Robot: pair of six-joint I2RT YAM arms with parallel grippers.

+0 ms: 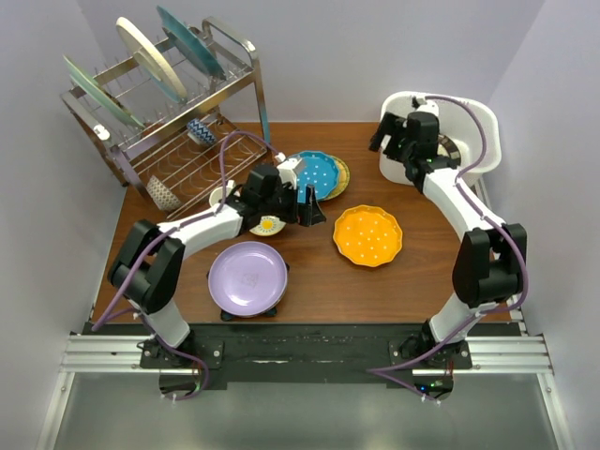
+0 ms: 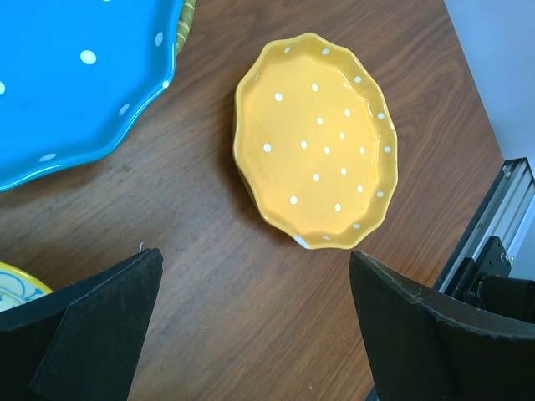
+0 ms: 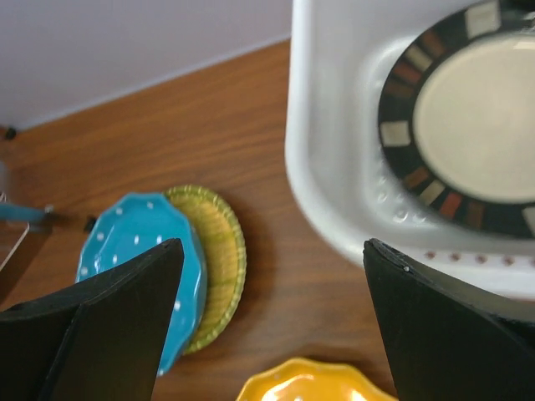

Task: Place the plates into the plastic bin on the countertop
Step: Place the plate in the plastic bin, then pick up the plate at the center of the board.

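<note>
At 10 o'clock the rack (image 1: 178, 155) holds tilted plates (image 1: 150, 58), a lavender plate (image 1: 247, 277) lies at 7, and the left jaws gape empty at centre, just beside the blue dotted plate (image 1: 319, 172). Toward 2 o'clock the right jaws, also spread and empty, hover at the plastic bin's (image 3: 334, 167) 9 o'clock wall, one dark-rimmed plate (image 3: 476, 125) inside. Next, I judge, a pickup: the orange plate (image 1: 367, 235) lies flat, open table (image 1: 412, 281) around.

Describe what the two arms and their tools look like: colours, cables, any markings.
The left arm and right arm have white links with bulky black joints, and a purple cable loops along each. The left tool and right tool end in matte black, wedge-shaped fingers. No markings or sleeves show.
</note>
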